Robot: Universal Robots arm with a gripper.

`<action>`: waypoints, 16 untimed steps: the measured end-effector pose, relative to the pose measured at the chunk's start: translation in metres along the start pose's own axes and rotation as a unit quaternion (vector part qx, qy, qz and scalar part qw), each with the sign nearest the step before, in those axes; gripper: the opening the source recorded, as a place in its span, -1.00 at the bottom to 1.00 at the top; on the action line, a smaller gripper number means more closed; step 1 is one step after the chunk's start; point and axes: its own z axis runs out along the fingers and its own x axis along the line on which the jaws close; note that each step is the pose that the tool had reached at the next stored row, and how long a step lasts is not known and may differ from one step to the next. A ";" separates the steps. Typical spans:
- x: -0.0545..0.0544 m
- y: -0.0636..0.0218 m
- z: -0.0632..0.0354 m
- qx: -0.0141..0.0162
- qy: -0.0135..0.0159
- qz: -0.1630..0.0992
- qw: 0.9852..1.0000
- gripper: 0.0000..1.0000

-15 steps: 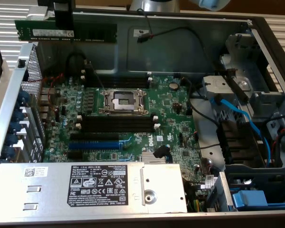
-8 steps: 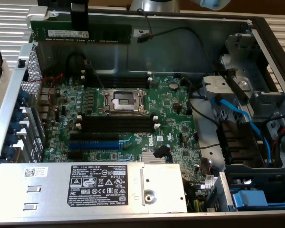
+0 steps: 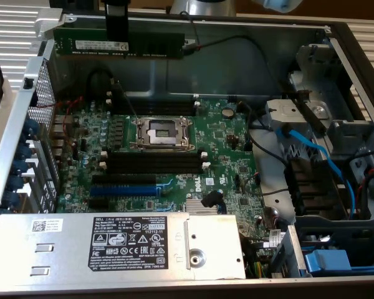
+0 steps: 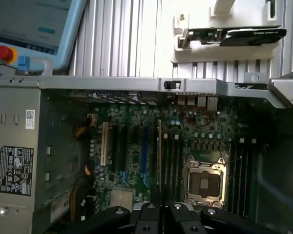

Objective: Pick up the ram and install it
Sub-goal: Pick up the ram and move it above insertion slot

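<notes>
The open computer case (image 3: 249, 68) lies flat, with the green motherboard (image 3: 237, 149) on its floor. The gripper (image 3: 117, 38) hangs above the case's far edge, toward the corner at the exterior view's left. Its fingers clamp the ram (image 3: 149, 43), held level and well above the black memory slots (image 3: 156, 163).

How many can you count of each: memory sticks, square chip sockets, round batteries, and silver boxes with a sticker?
ram: 1
square chip socket: 1
round battery: 1
silver box with a sticker: 1
Total: 4
</notes>
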 end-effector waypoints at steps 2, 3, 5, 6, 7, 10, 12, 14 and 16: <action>0.000 -0.0040 -0.0002 0.002 -0.003 0.000 1.000 -0.76; 0.000 -0.0055 -0.0002 0.004 -0.004 0.001 1.000 -0.76; 0.000 -0.0080 -0.0001 0.010 -0.008 0.001 1.000 -0.76; 0.000 -0.0092 -0.0002 0.012 -0.010 0.002 1.000 -0.76; 0.000 -0.0103 -0.0003 0.015 -0.013 0.002 1.000 -0.76; 0.000 -0.0123 -0.0003 0.023 -0.024 0.003 0.999 -0.76; 0.000 -0.0133 -0.0003 0.027 -0.038 0.004 0.999 -0.76; 0.000 -0.0143 -0.0004 0.031 -0.054 0.005 0.998 -0.76; 0.000 -0.0162 -0.0006 0.032 -0.062 0.005 0.998 -0.76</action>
